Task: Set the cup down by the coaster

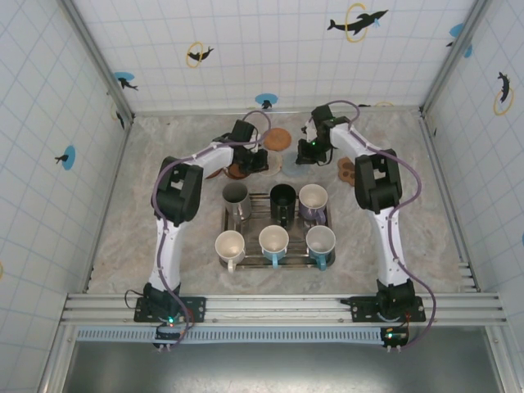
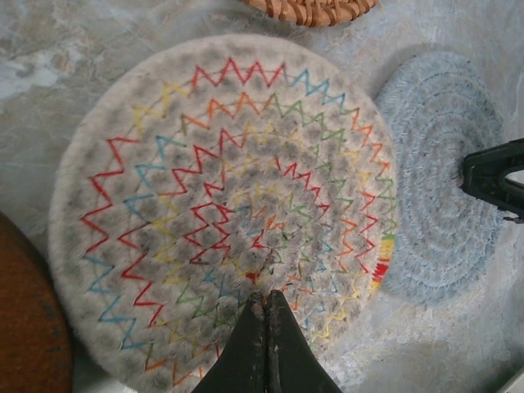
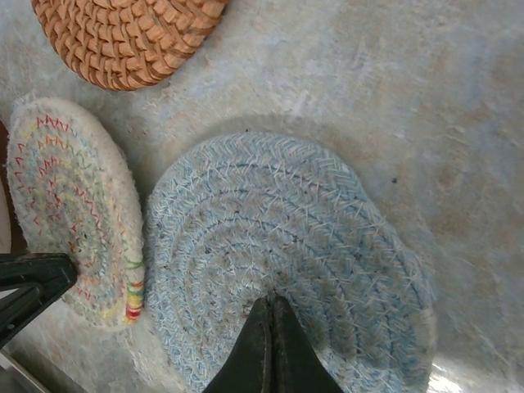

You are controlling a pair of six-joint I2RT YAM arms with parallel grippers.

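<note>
Several cups stand on a metal tray (image 1: 255,214) mid-table, among them a steel cup (image 1: 236,196), a black cup (image 1: 282,199) and a white cup (image 1: 230,246). Behind the tray lie round coasters. My left gripper (image 2: 267,296) is shut and empty, its tip over the white coaster with coloured zigzag stitching (image 2: 221,213). My right gripper (image 3: 271,301) is also shut and empty, its tip over the pale blue rope coaster (image 3: 286,262). The two coasters touch edge to edge. In the top view the left gripper (image 1: 264,161) and right gripper (image 1: 307,155) sit just behind the tray.
A woven orange-brown wicker coaster (image 3: 131,37) lies farther back. A dark brown disc (image 2: 24,327) lies left of the white coaster. A brown lobed coaster (image 1: 346,170) lies to the right. Tiled walls enclose the sandy table (image 1: 139,229), with free room on both sides of the tray.
</note>
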